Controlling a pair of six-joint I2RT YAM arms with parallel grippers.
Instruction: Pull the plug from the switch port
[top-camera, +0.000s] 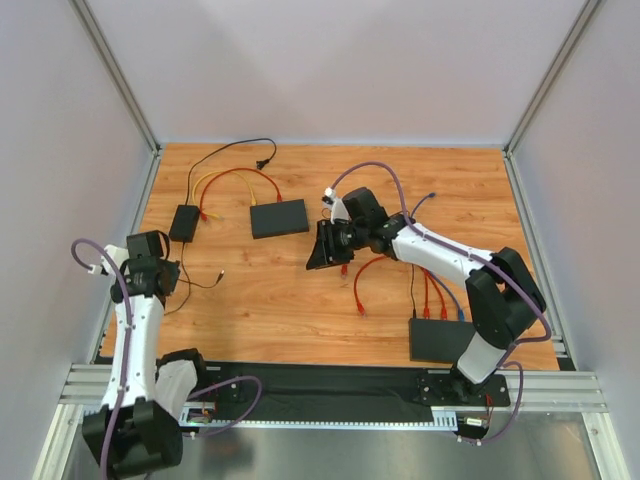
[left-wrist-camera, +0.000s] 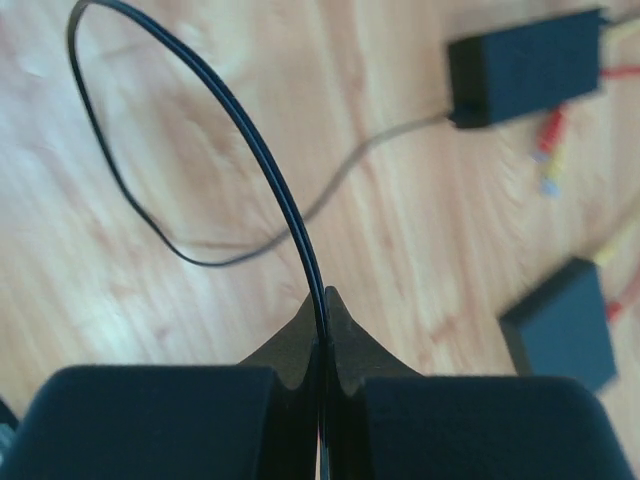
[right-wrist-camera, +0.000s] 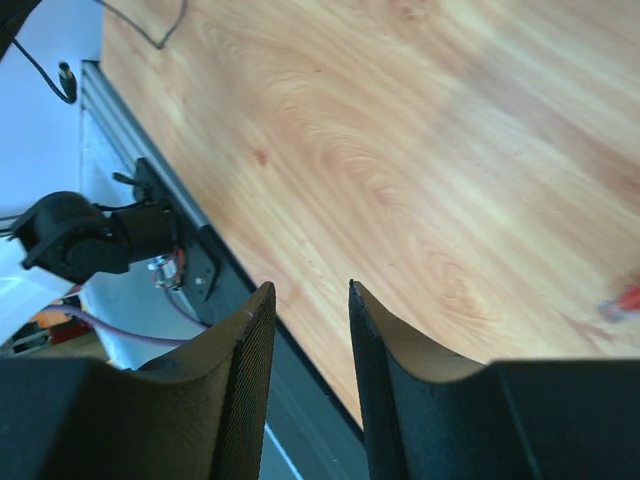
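The black switch (top-camera: 279, 217) lies at the back middle of the table, with yellow and red cables plugged into its back edge; the left wrist view has it at the right edge as switch (left-wrist-camera: 560, 325). My left gripper (top-camera: 160, 280) (left-wrist-camera: 324, 295) is shut on a thin black cable (left-wrist-camera: 250, 140) that runs to a small black box (top-camera: 183, 222) (left-wrist-camera: 525, 65). My right gripper (top-camera: 320, 258) (right-wrist-camera: 312, 290) hovers right of the switch, open, with nothing between its fingers. A loose red cable (top-camera: 372, 270) lies below it, and its plug end (right-wrist-camera: 625, 300) is blurred.
A second black switch (top-camera: 440, 340) with red and blue cables sits at the front right by the right arm's base. A black power cable (top-camera: 240, 145) runs along the back edge. The aluminium rail (top-camera: 330, 385) borders the table's front, and grey walls enclose it.
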